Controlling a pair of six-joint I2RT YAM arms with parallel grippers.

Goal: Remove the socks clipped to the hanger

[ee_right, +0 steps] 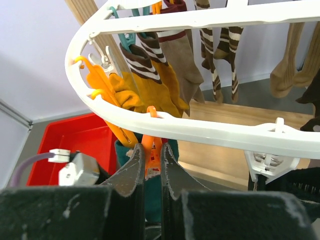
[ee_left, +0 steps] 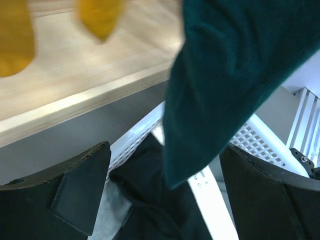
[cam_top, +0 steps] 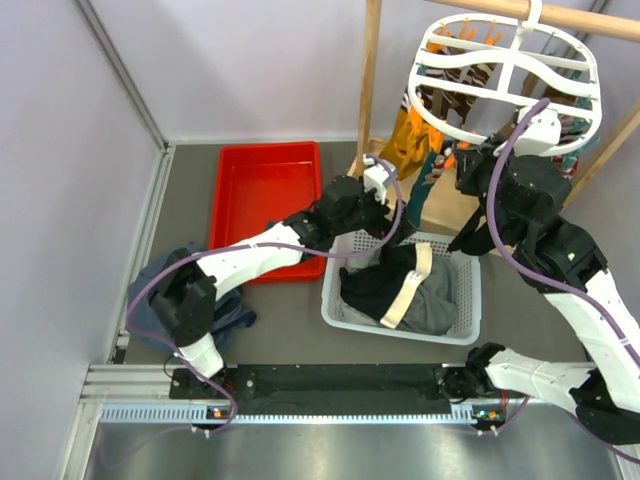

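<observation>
Right end effector (ee_right: 153, 152) pinching orange clip (ee_right: 151, 136) on hanger (ee_right: 200, 131), arm (cam_top: 556, 248) raised

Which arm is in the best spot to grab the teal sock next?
Left. Its jaws stand open either side of the teal sock. The right jaws are pinching an orange clip on the hanger.

The hanger (ee_right: 210, 132) is white, with an orange clip (ee_right: 151, 150) and a teal clip (ee_right: 126, 37) on its rim. From it hang mustard-orange socks (ee_right: 145, 92), brown-and-white striped socks (ee_right: 137, 57), a plain brown sock (ee_right: 182, 55) and a dark teal sock (ee_left: 225, 75). Below the hanger, a white basket (cam_top: 465, 300) holds black clothes (cam_top: 365, 280) with a beige band (cam_top: 408, 285). Left of the hanger are a red tray (cam_top: 262, 195) and a blue-grey garment (cam_top: 145, 290).
</observation>
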